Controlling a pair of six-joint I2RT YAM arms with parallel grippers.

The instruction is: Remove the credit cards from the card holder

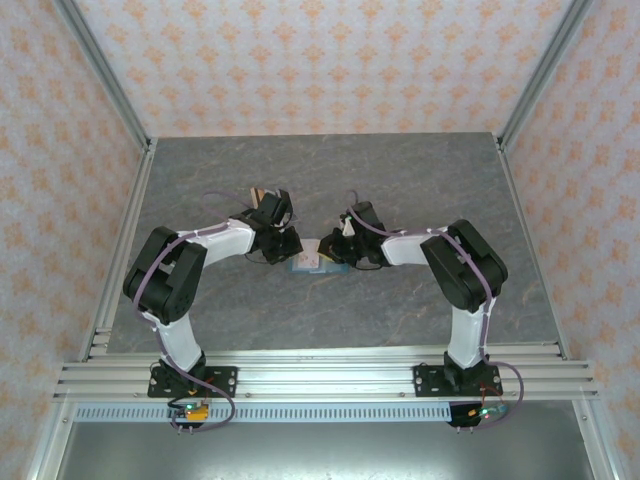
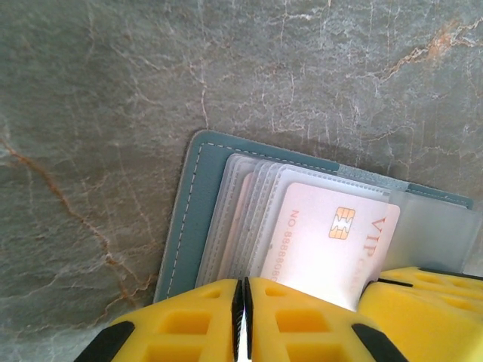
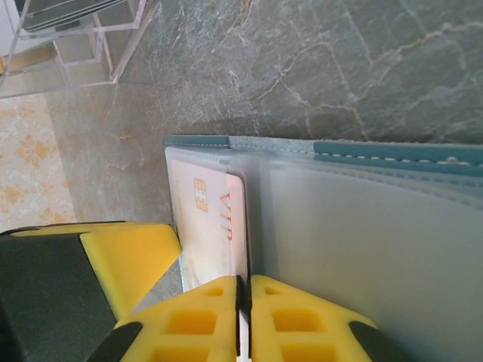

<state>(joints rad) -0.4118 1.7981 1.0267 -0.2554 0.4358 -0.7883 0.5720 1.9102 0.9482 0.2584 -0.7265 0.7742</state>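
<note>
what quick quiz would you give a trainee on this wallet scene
1. Which word is printed on the pale card in the wallet?
2. True or false: the wallet lies folded shut on the table.
3. The left fingers and the right fingers are: A both shut, B both wide open, C one shut and one wide open.

Key: 1 VIP. 2 false, the wallet lies open with its clear sleeves showing. 3 A.

Lab robot cell: aluminium frame point(image 1: 320, 375), wallpapered walls point(image 1: 320, 60).
</note>
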